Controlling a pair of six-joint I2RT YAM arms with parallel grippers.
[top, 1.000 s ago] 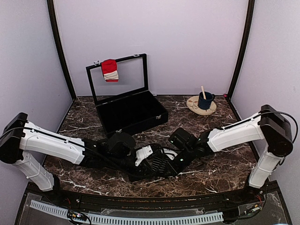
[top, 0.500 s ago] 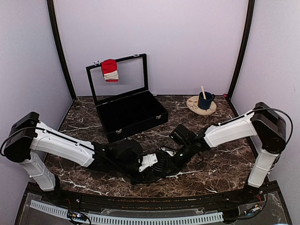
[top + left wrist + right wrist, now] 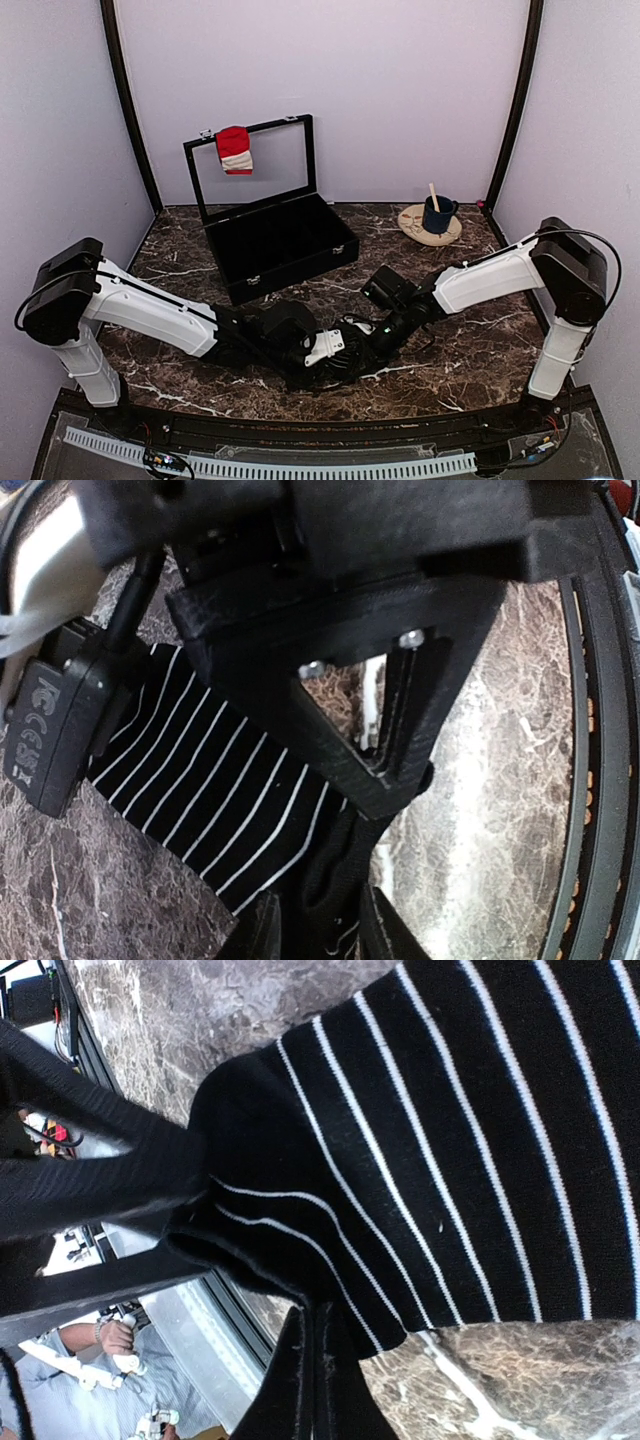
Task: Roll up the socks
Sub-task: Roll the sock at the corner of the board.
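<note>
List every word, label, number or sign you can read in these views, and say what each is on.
Black plug: embossed marks, possibly "CE", too blurred to read with certainty.
Red sock: white marks, too small to read as text.
Striped sock: white stripes only, no text.
Black case and mug: no lettering can be seen.
</note>
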